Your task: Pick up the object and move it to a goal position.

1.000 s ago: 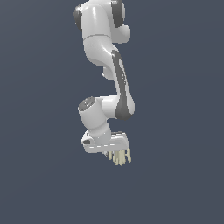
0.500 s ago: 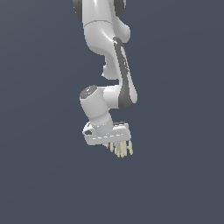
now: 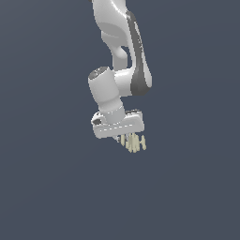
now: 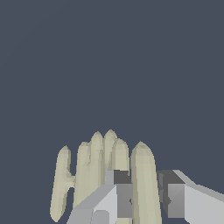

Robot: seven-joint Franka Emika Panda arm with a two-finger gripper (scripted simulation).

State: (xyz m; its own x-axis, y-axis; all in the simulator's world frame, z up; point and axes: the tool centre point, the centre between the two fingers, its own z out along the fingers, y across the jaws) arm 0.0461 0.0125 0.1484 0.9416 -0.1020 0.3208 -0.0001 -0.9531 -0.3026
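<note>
The object (image 3: 133,142) is a small pale cream-yellow cluster of thin parallel slats, hanging just under the white hand of the arm in the exterior view. My gripper (image 3: 130,140) is shut on it. In the wrist view the object (image 4: 94,168) fills the lower middle, and one slat (image 4: 143,183) sits squeezed between my two grey-padded fingers (image 4: 120,197). The other slats stand beside the fingers, outside the grip. The object is lifted off any surface.
Only a flat dark grey-blue background shows around the arm (image 3: 126,61) in both views. No other objects, edges or goal marker are visible.
The arm has risen and swung toward the exterior view's right, carrying the object with it. The grip on the object looks unchanged.
</note>
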